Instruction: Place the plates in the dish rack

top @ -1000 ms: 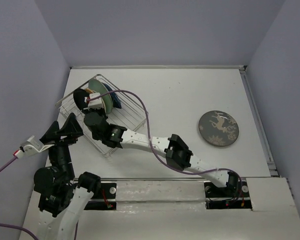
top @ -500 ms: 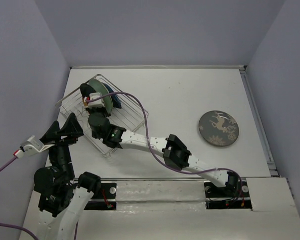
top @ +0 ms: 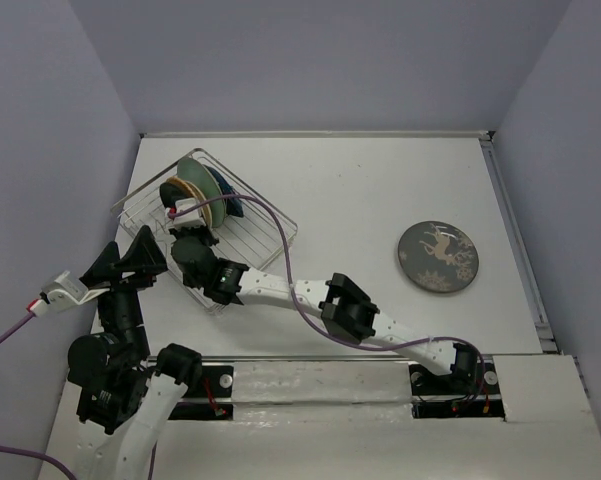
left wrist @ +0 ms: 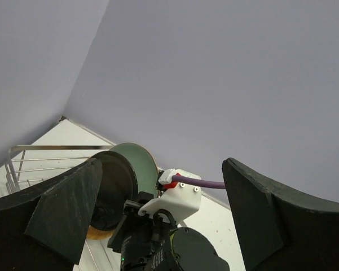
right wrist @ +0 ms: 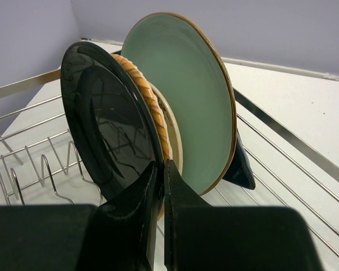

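Five plates (right wrist: 183, 101) stand on edge in the dish rack (top: 272, 216), far left, face to face, the black plate (right wrist: 104, 130) foremost. One deer plate (top: 438, 257) lies flat, well right. The right gripper (right wrist: 161, 169) pinches the black plate's rim; the left gripper (left wrist: 158, 195) is spread and empty.

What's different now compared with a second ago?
The right tool carried the small black plate sideways in the dish rack, up against the orange plate, where it now stands on edge. The tool still pinches its rim. The left tool, open, and the grey deer plate on the table stayed put.
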You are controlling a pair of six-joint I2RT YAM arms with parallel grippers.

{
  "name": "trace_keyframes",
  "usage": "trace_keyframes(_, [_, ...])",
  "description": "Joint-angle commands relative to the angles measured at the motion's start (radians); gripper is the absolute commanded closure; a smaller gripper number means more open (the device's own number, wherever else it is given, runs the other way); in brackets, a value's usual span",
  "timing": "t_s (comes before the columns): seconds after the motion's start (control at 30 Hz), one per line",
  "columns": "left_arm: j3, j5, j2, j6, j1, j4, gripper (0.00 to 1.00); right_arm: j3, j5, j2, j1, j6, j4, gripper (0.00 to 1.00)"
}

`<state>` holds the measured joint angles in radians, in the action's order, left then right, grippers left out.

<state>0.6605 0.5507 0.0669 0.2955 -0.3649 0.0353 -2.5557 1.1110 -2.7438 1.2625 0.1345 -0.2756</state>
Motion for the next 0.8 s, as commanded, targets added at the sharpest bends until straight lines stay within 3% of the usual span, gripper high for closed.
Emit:
trace_keyframes(0.0, [0.008,0.003,-0.013,-0.007,-0.002,-0.044,0.01,-0.032,0.003,-0.010,0.011,-0.045,-0.028,0.93])
trace_keyframes(0.4, [0.008,0.000,-0.013,-0.007,-0.002,-0.044,0.01,-0.015,-0.053,-0.016,0.029,-0.091,-0.008,0.92])
trace_keyframes(0.67, [0.007,-0.001,-0.015,-0.009,-0.003,-0.044,0.01,0.035,-0.120,0.024,0.029,-0.131,-0.010,0.51])
trace_keyframes(0.77, [0.007,-0.001,-0.016,-0.009,-0.003,-0.044,0.01,0.073,-0.175,0.053,0.029,-0.168,-0.010,0.50])
